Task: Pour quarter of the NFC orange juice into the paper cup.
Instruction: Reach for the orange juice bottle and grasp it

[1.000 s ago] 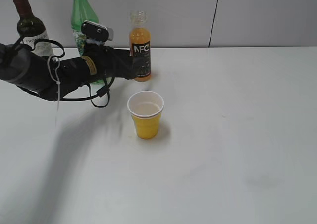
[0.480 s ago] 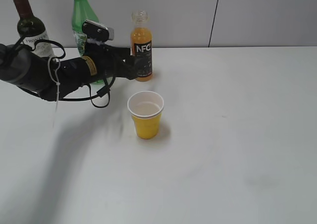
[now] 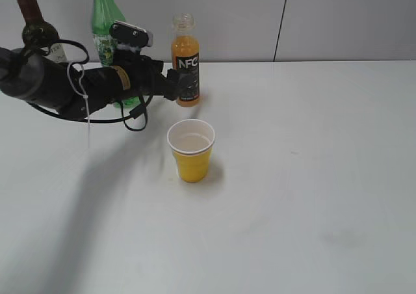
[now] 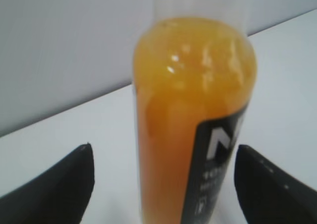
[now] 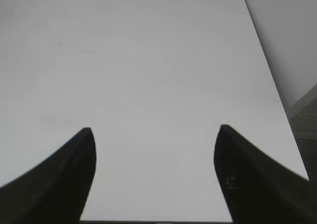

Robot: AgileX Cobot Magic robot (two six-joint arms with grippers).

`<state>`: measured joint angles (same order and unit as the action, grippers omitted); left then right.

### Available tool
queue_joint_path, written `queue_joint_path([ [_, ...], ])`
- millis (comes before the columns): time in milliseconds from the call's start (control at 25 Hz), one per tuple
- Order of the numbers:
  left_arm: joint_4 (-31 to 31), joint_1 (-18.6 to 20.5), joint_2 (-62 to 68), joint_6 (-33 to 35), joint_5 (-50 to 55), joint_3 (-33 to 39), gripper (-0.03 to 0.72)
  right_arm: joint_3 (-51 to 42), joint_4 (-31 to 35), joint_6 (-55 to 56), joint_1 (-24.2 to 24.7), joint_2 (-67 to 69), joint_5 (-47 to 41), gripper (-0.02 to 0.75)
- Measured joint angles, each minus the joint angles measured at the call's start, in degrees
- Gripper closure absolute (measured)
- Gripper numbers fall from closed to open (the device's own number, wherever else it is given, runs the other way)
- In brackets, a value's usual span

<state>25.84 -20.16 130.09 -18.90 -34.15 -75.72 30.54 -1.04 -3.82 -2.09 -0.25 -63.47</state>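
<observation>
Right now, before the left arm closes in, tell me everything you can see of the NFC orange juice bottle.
The NFC orange juice is a small clear plastic bottle, upright on the white table near the back wall, behind the paper cup. No cap shows on its clear neck. Orange liquid fills it to the shoulder; a black label reads "NFC" in white. The left end effector is open, fingers either side, with gaps visible.

Black left arm (image 3: 52, 82), bulky and matte, wrapped in looping black cables. White zip tie dangling off the forearm. Brass-coloured ring near the wrist. Silver-grey camera block (image 3: 130, 34) mounted on top. Black tapered fingertips (image 4: 54, 184), smooth-faced; same dark wedge-shaped fingers (image 5: 54, 182) on the right.
</observation>
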Motion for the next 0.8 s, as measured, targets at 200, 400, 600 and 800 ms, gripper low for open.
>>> queue_joint_path([
  [200, -0.4, -0.6, 0.0, 0.0, 2.9, -4.0, 0.029, 0.0, 0.0, 0.0, 0.0, 0.0, 0.0, 0.148],
  [400, -0.4, -1.5, -0.1, 0.0, 3.6, -4.5, 0.028, 0.0, 0.0, 0.1, 0.0, 0.0, 0.0, 0.148],
  [600, -0.4, -2.3, 0.7, 0.0, 3.8, -5.5, 0.026, 0.0, 0.0, 0.1, 0.0, 0.0, 0.0, 0.148],
  [800, -0.4, -2.3, 1.6, 0.0, 6.6, -9.0, 0.026, 0.0, 0.0, 0.2, 0.0, 0.0, 0.0, 0.148],
])
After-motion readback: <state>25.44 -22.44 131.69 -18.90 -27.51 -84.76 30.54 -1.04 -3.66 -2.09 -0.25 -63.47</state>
